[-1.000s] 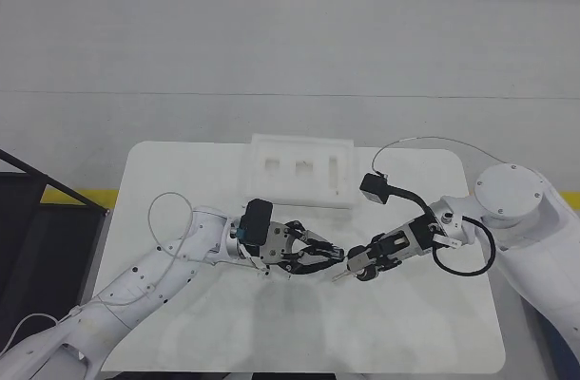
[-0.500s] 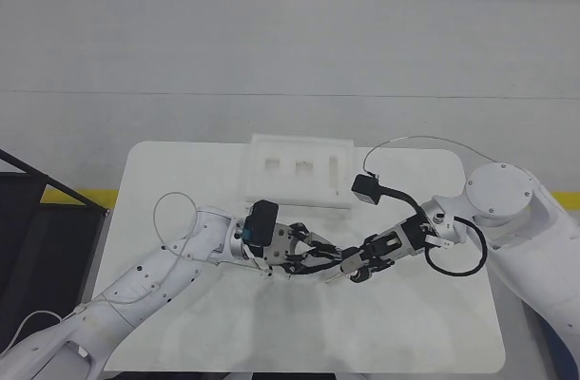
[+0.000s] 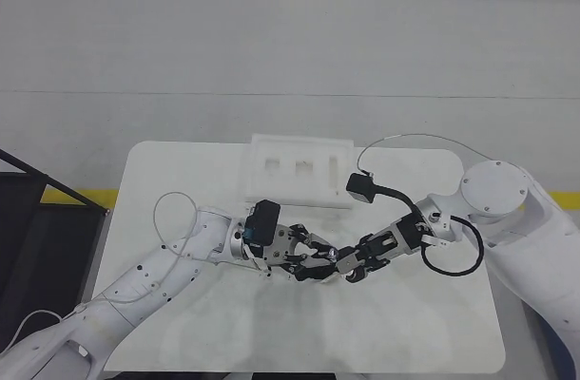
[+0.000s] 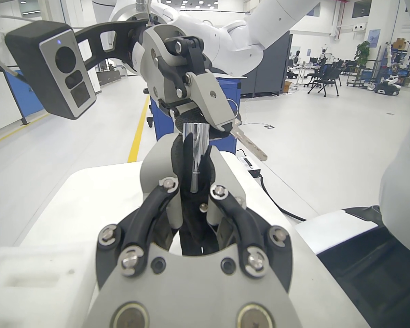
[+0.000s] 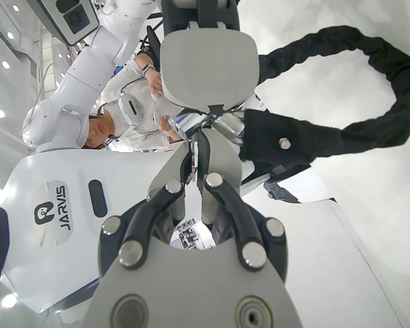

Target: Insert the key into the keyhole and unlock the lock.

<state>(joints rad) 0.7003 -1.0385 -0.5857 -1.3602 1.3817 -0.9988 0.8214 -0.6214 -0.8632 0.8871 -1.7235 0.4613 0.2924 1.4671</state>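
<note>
The lock is a chrome cylinder (image 4: 195, 150) on a black fabric-covered cable loop (image 5: 365, 69). My left gripper (image 4: 191, 163) is shut on it above the middle of the table, cylinder end facing the other arm. My right gripper (image 4: 210, 127) is shut on the key (image 4: 251, 145) and sits tip to tip with the left one. The key's blade sticks out sideways past the cylinder, outside the keyhole. From above, the left gripper (image 3: 314, 264) and right gripper (image 3: 352, 267) meet over the table (image 3: 176, 190). In the right wrist view the right gripper (image 5: 194, 145) pinches the key edge-on beside the cylinder (image 5: 229, 125).
A white foam tray (image 3: 299, 171) with several recesses lies at the back of the table, just behind the grippers. A dark frame (image 3: 24, 228) stands off the table's left edge. The front and the right of the table are bare.
The right gripper with the key has moved left toward the lock, and the gap between the two grippers has closed. The left gripper shifted slightly toward it.
</note>
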